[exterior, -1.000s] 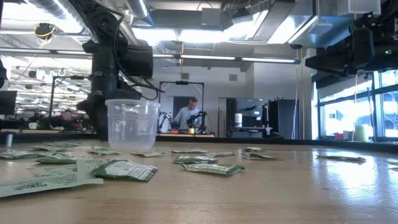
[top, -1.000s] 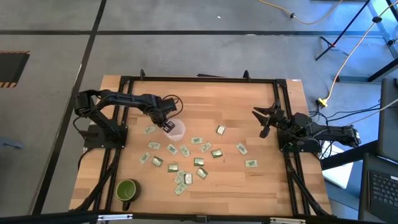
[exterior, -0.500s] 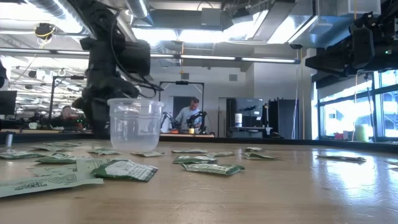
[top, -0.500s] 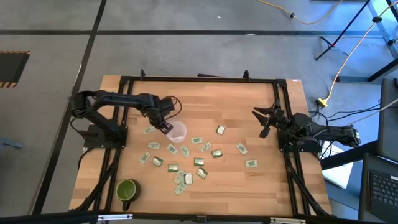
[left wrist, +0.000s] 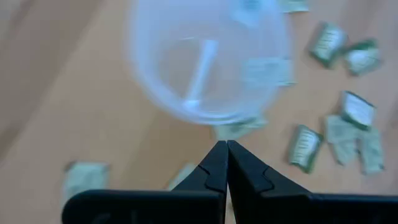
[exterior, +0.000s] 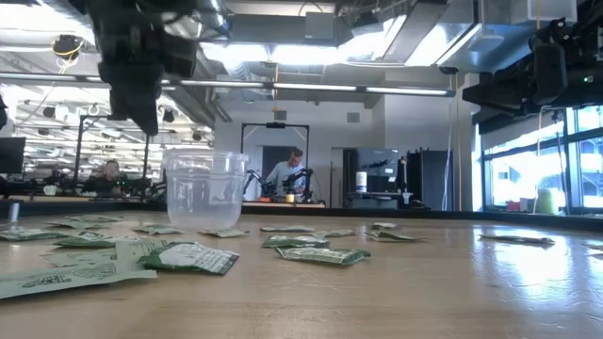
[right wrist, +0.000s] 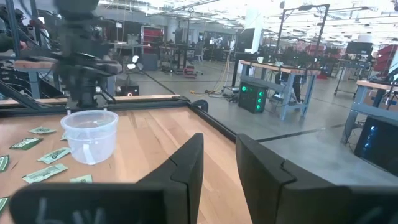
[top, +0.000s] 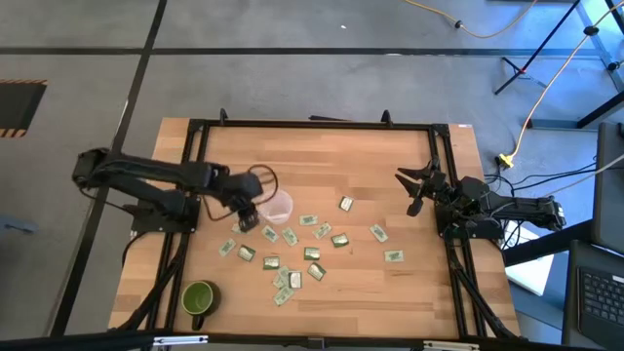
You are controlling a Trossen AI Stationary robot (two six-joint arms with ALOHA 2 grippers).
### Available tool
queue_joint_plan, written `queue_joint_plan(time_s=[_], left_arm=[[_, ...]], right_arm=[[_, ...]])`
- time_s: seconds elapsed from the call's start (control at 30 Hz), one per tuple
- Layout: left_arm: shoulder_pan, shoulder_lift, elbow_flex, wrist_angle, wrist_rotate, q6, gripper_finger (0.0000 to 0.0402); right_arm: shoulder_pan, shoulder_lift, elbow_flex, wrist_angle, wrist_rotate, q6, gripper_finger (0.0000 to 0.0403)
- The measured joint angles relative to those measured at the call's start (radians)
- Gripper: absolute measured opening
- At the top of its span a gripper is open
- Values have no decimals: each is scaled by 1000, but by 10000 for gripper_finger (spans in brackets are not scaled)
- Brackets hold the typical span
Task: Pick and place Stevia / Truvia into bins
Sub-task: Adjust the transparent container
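Observation:
The clear plastic cup (top: 277,206) (exterior: 204,188) stands upright on its base left of the table's middle. A pale sachet shows through it (left wrist: 200,70). Several green and white sachets (top: 292,249) (exterior: 188,256) lie flat on the wood, on the cup's near and right sides. My left gripper (top: 246,221) (left wrist: 222,144) hovers just left of and nearer than the cup, above the table, shut and empty. It hangs high above the table in the low view (exterior: 146,113). My right gripper (top: 409,190) (right wrist: 217,163) waits open at the table's right edge, far from the cup (right wrist: 91,135).
An opaque green mug (top: 199,298) stands near the table's near left corner. A black frame (top: 312,125) runs around the tabletop. The far third of the wood (top: 331,156) carries no sachets. People sit at benches in the room beyond the table.
My left gripper has drawn back from over the cup's rim toward the table's near left, and has risen well above the cup. The left arm's elbow has swung out past the left edge. The cup has stayed upright in place.

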Motion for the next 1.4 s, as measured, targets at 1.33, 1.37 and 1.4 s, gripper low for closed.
queue_joint_plan(time_s=[1.33,1.37,1.4], left_arm=[[-128,299,19,248,-507,131,3],[-117,299,19,246,-507,141,3],[-107,299,19,245,-507,150,3]], right_arm=[[0,0,0,0,0,-27,99],[0,0,0,0,0,-27,99],[0,0,0,0,0,-27,99]])
